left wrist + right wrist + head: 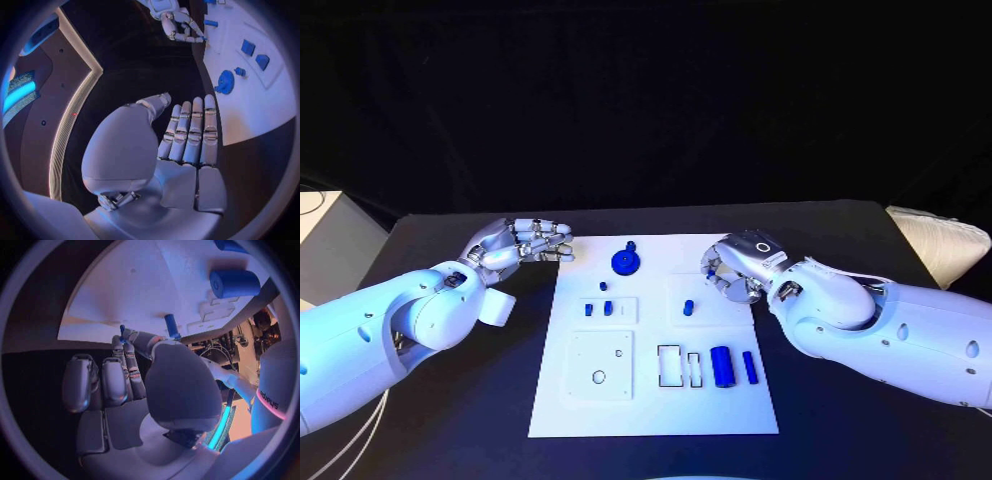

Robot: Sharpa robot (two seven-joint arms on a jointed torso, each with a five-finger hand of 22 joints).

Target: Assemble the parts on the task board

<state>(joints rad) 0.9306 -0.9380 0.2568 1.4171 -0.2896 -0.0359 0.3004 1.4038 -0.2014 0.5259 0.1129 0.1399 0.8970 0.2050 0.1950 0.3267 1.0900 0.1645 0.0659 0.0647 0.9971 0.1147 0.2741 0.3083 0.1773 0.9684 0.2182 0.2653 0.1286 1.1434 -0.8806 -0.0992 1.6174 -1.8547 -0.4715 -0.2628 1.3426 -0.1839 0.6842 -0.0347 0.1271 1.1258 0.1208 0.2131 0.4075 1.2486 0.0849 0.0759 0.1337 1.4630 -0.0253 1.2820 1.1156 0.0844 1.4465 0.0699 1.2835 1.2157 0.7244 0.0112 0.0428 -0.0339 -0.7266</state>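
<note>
The white task board [661, 400] lies mid-table. On it are a blue gear [626, 262] at the far edge, small blue pieces [597, 308], a short peg [688, 307], and a thick blue cylinder [721, 366] beside a slim one [749, 366] near two empty slots [669, 365]. My left hand [528, 243] hovers off the board's far left corner; its fingers [190, 130] lie straight and hold nothing. My right hand [733, 268] is over the board's far right edge with its fingers [115, 380] curled in. The peg [172, 326] shows just past its thumb.
A white box [329, 240] stands off the table's left side, and a pale cushion-like thing [942, 245] off the back right. Black table [459, 400] surrounds the board. A plate with a round hole [600, 366] sits at the board's left.
</note>
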